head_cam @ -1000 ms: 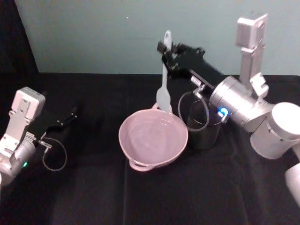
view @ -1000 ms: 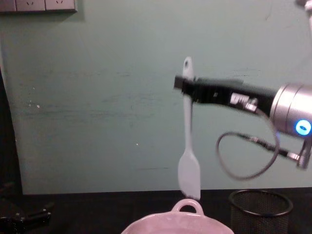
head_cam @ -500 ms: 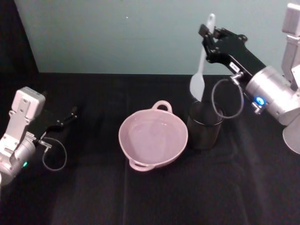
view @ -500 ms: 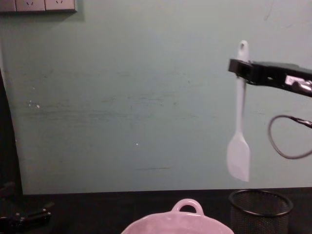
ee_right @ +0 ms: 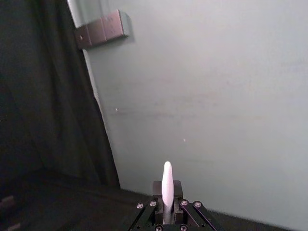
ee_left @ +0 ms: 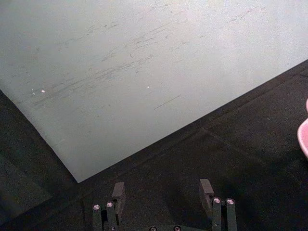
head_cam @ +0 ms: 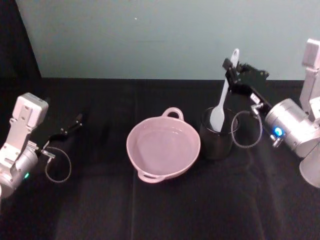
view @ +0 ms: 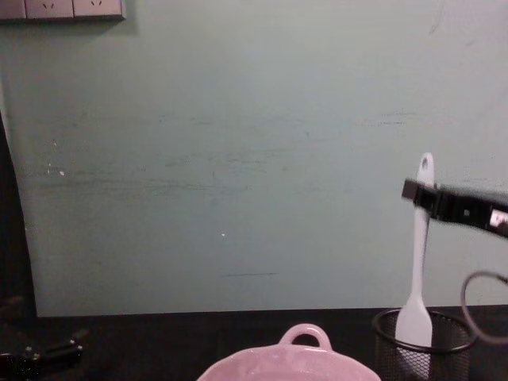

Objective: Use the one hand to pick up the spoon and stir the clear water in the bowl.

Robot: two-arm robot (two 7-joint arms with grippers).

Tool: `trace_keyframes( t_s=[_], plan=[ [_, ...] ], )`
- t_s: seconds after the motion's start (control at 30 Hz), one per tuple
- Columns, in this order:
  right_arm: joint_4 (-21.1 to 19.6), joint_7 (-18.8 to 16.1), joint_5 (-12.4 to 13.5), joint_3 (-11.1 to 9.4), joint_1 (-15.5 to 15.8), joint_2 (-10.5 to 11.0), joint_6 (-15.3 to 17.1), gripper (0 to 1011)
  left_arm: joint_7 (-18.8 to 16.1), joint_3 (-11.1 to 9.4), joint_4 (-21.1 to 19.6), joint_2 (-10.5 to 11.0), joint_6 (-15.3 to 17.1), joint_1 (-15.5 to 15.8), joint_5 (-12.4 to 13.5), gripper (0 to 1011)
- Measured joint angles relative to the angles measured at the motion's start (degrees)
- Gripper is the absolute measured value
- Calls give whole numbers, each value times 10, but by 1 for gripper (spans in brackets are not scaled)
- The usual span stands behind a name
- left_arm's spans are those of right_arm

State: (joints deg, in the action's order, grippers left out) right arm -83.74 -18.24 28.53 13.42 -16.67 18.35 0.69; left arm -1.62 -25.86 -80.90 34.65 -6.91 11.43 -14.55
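Inside the mesh cup [head_cam: 216, 135], right tool [head_cam: 229, 67] grips spoon [head_cam: 222, 102].

dim, even room light, soft-focus views, black tablecloth swallowing detail, faint sheen on the pale wall.

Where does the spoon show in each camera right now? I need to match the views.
Head view: the spoon stands upright right of centre, head inside the black mesh cup, held by the right gripper.
Chest view: spoon at the right edge, head in the cup.
Right wrist view: handle tip between the fingers.
Left wrist view: not in it.
Shared landmark: pink bowl.
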Motion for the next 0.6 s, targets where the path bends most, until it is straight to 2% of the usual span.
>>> trace_keyframes(
  t_s=[0.27,0.6],
  plan=[
    [52,-12,27,0,4,-21,-5,116,0,0,0,0,0,0,0,1011],
    [74,-21,59,-5,2,-28,1,116,0,0,0,0,0,0,0,1011]
  ],
)
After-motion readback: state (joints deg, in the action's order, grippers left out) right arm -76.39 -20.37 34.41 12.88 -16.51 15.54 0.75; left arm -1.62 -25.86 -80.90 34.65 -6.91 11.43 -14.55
